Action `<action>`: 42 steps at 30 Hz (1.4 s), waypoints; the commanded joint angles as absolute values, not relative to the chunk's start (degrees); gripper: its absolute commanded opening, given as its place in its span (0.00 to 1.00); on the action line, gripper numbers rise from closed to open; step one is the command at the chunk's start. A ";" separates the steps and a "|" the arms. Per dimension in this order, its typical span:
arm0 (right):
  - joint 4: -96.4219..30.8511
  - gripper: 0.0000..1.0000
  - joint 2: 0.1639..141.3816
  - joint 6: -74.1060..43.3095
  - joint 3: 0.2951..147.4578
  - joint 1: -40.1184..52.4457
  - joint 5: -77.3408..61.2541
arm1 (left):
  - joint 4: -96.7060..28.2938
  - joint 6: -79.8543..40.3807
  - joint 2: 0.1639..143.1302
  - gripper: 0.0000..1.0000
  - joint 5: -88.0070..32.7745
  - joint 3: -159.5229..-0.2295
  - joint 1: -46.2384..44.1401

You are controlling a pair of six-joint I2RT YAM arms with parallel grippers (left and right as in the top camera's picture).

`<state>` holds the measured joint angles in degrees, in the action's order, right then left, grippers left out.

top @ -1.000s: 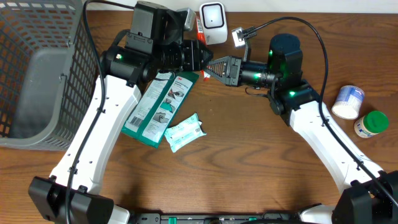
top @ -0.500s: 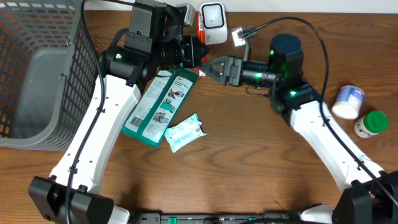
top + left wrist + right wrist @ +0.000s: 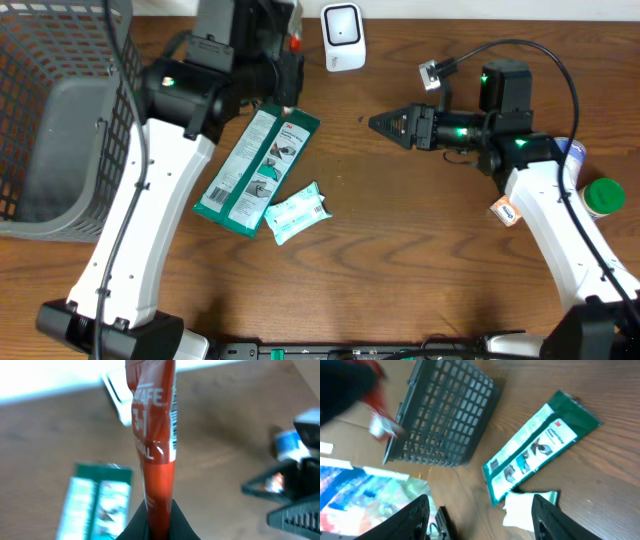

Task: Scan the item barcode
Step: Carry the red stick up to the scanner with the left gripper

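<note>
Tube (image 3: 155, 435) was clamped in the left jaws and held up off the table (image 3: 400, 260), just left of the scanner (image 3: 342, 37). Barcode strip (image 3: 174, 405) ran along its edge, so probably raised to face the code at the scanner. Right jaws stood apart, empty, well right of the scanner, likely keeping clear. Green pack (image 3: 258, 170) and wipes (image 3: 297, 211) lay flat below.

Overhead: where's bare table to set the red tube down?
For the tube, the widest bare table lies front centre, between the left arm and right arm, in front of the wipe packet. A smaller patch sits between the green pack and the right tool, in front of the scanner. Crowded: basket left, bottle and tag right.
</note>
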<state>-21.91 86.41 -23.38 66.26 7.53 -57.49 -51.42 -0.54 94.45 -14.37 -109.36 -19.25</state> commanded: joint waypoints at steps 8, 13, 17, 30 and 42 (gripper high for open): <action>-45.12 0.85 84.77 -12.95 66.52 14.76 -35.73 | -33.91 19.53 104.36 0.07 4.97 -112.07 -19.86; -54.57 0.99 84.77 -13.02 66.52 17.93 -30.28 | -27.86 27.51 112.01 0.07 4.95 -112.07 -19.86; -55.51 0.99 84.77 -13.02 66.52 19.09 -26.48 | -22.52 29.56 117.78 0.07 4.99 -112.07 -19.86; -55.51 0.99 84.77 -12.99 66.52 19.11 -25.28 | 1.39 45.36 136.00 0.07 5.02 -112.07 -19.97; -55.51 0.99 84.77 -13.02 66.52 19.11 -25.28 | 8.23 53.32 142.12 0.07 5.15 -112.07 -20.78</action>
